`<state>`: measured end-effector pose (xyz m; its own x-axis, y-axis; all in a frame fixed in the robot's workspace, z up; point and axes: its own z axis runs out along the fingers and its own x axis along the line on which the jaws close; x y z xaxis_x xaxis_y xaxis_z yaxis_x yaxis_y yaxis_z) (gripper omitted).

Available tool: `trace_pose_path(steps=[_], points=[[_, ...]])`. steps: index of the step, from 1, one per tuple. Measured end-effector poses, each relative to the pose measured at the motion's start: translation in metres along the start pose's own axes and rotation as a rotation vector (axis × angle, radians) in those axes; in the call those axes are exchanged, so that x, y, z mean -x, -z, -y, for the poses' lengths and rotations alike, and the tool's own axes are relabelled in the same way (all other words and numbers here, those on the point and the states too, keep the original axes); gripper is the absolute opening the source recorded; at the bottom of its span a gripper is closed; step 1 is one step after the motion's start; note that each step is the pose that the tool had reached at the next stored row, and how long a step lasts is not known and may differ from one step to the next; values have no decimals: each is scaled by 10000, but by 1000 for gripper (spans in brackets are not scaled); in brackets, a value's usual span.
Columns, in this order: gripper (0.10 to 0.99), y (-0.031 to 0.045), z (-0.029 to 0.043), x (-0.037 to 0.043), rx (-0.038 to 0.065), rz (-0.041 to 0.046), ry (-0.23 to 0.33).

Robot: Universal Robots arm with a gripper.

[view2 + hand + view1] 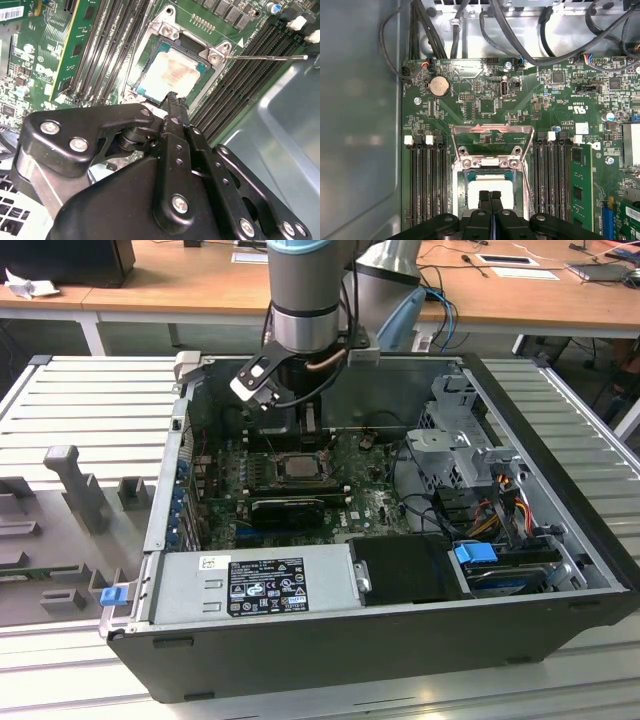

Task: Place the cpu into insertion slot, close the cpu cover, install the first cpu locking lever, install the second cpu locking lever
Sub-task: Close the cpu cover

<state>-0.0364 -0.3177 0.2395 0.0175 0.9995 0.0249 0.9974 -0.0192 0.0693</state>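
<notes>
The cpu point(172, 75) lies flat in the insertion slot point(145, 90), its pale silver top showing in both wrist views point(490, 186). The cpu cover point(492, 131) stands swung open beyond the socket's hinge screws, with green board visible through its window. My gripper point(490, 197) is shut, fingertips point(172, 100) pressed together with nothing between them, directly over the near edge of the cpu. Whether the tips touch the chip I cannot tell. A thin metal locking lever point(265, 57) sticks out sideways from the socket. In the exterior view the gripper point(300, 430) hangs over the cpu point(298, 467).
Black memory slots point(427, 180) flank the socket on both sides. Cables point(470, 25) run along the case's far wall. The power supply point(255, 585) and a drive cage point(465, 445) crowd the case, whose grey wall point(360, 125) stands close by.
</notes>
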Motion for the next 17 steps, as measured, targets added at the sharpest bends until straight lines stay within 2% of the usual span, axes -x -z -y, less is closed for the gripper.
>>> trace_pose_path(steps=[5,15,17], points=[[106,71,-5,-2,0,0,-1],[106,324,-23,-9,-1,1,1],[106,325,-35,-9,0,-1,1]])
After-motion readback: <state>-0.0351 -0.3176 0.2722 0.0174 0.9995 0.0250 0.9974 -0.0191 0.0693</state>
